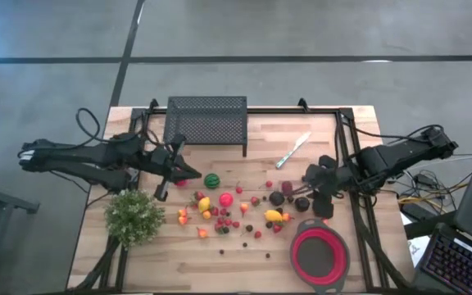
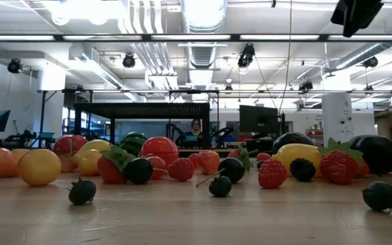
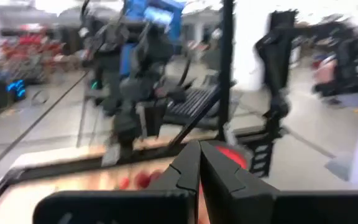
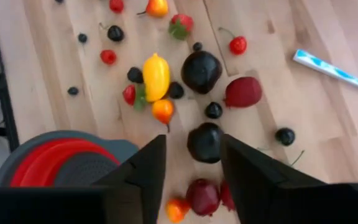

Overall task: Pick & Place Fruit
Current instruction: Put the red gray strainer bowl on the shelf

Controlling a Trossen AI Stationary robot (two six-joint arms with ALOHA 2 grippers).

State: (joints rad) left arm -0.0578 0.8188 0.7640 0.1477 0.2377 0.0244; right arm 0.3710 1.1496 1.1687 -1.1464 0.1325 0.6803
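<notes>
Two dark fingers (image 4: pixel 143 180) of my right gripper (image 4: pixel 192 163) are filling the bottom of the right wrist view, standing apart with nothing between them, and a dark maroon plum (image 4: pixel 205 142) is lying on the wood just beyond the gap. Around it I am seeing a second dark plum (image 4: pixel 201 71), a maroon strawberry-shaped piece (image 4: pixel 243 92), a yellow lemon-like fruit (image 4: pixel 156 76) and small black berries. From above, the right gripper (image 1: pixel 321 199) is hovering over the right edge of the fruit scatter (image 1: pixel 236 209), just beside the red collapsible bowl (image 1: pixel 319 255), which is sitting at the table's (image 1: pixel 220 266) near right corner. The fruit is lying spread across the middle of the wood, none of it in the bowl. My left gripper (image 1: pixel 164 190) is hanging closed and empty near the green striped melon (image 1: pixel 211 180), above the bushy plant (image 1: pixel 133 216). A silver knife (image 1: pixel 293 150) is resting beside the black mesh rack (image 1: pixel 206 121).
</notes>
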